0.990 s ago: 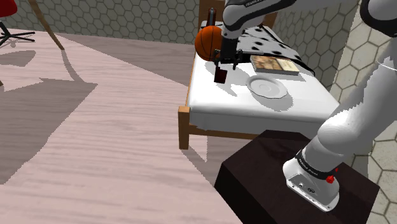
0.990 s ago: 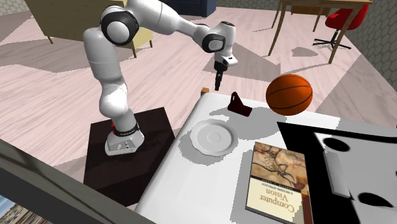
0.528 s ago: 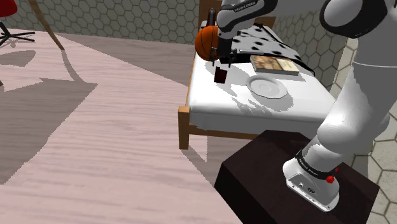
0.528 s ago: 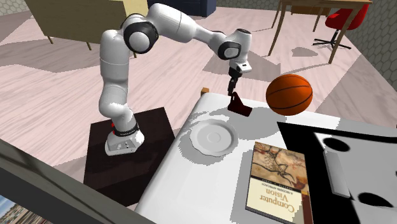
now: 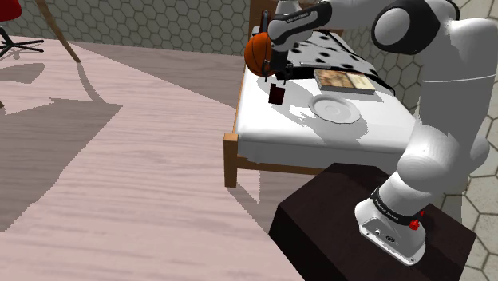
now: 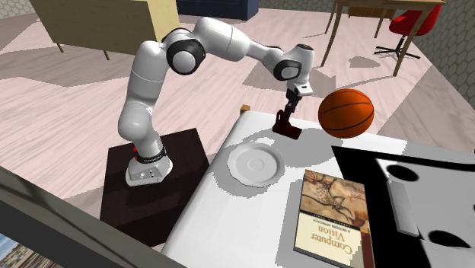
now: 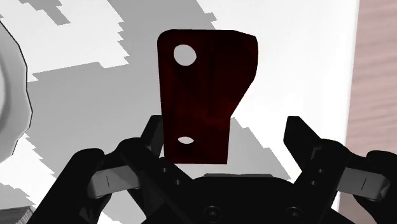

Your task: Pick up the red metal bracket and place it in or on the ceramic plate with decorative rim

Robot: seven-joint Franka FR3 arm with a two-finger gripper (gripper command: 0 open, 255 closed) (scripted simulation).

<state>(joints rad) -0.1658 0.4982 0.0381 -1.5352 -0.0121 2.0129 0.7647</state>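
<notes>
A dark red bracket (image 7: 207, 95) with two holes stands upright on the white bed; it also shows as the bracket (image 5: 277, 96) and the bracket (image 6: 288, 128) in the two exterior views. My gripper (image 7: 224, 124) is open, its fingers apart on either side of the bracket's near end, not clasping it. In the shoulder view the gripper (image 5: 279, 77) hangs just above the bracket. The white plate (image 5: 335, 109) lies on the bed, toward the shoulder view's right of the bracket, and the plate (image 6: 256, 164) has nothing on it.
An orange basketball (image 6: 345, 113) rests close beyond the bracket. A book (image 6: 329, 217) lies near the plate, beside a spotted cover (image 5: 335, 49). The bed's wooden frame (image 5: 231, 156) edges the mattress. The dark stand (image 5: 359, 231) sits at the bed's foot.
The arm has swung toward the second exterior view's right and lowered, bringing the open gripper from beside the bed corner down over the bracket. Bracket and plate have not moved.
</notes>
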